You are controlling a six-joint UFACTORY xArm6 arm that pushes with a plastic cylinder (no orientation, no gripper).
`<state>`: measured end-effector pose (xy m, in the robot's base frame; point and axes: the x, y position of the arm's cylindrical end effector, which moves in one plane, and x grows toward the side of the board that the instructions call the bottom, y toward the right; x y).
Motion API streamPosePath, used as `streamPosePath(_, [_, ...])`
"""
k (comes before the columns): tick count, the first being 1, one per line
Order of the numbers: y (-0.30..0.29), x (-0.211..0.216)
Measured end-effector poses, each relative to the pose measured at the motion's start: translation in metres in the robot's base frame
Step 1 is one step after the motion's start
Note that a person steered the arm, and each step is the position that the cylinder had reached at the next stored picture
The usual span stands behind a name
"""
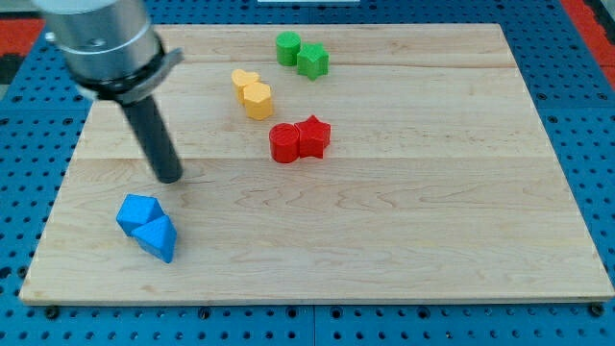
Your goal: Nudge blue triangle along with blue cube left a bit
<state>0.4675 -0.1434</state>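
A: Item one, the rod?

B: Dark rod hanging from a grey metal housing at the view's top left. My tip rests on the wooden board, in its left part. It has no jaws, so it grasps nothing and touches no block.

A: Item two, the blue pair?

B: Blue cube and blue triangle, pressed together near the board's bottom-left corner. The cube sits up and to the left; the triangle sits down and to the right of it. My tip stands just above the pair in the view, slightly to the right of the cube, with a strip of bare wood between them.

A: Item three, the red pair?

B: Red cylinder touching a red star on its right, near the middle of the board, well apart from my tip.

A: Item four, yellow?

B: Two yellow blocks touching, toward the top centre: a yellow heart-like block, shape hard to make out, and a yellow hexagon just below and right of it.

A: Item five, green?

B: Green cylinder touching a green star, near the board's top edge.

A: Surroundings?

B: Blue perforated table around the board.
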Motion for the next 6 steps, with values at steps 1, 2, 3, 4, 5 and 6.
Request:
streamPosePath(1, [0.079, 0.014])
streamPosePath(2, [0.108, 0.068])
streamPosePath(3, [0.045, 0.084])
streamPosePath(4, [-0.005, 0.084])
streamPosePath(5, [-0.055, 0.088])
streamPosePath(6, [-0.036, 0.092])
